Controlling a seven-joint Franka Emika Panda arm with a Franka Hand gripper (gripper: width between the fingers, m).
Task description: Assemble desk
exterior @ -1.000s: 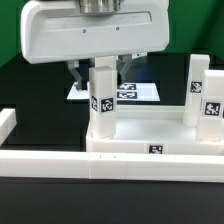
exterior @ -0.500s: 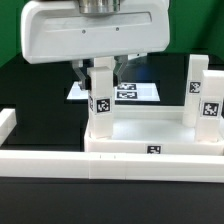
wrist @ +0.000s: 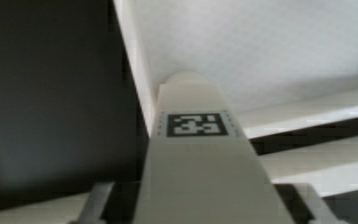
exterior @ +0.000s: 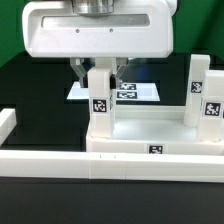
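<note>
White plastic throughout, the desk lies as a rectangular tabletop [exterior: 150,135] with a raised rim, resting on the black surface [exterior: 30,90] just behind a long low white border rail [exterior: 60,160] and carrying a small black-and-white tag on its front edge. A square-post leg [exterior: 101,100] stands upright on the tabletop's corner toward the exterior view's left, tagged on its face; two more legs [exterior: 204,95] stand at the opposite end. The end effector [exterior: 99,70] is closed about the top of the first leg, a finger pressed against each side. Beyond the tabletop, the marker board [exterior: 135,92] lies flat on the surface. The wrist view alone looks down the gripped leg [wrist: 201,150], its tag sharp, with the tabletop's pale floor [wrist: 265,50] blurred beyond; the exterior view alone shows the other legs and marker board.
</note>
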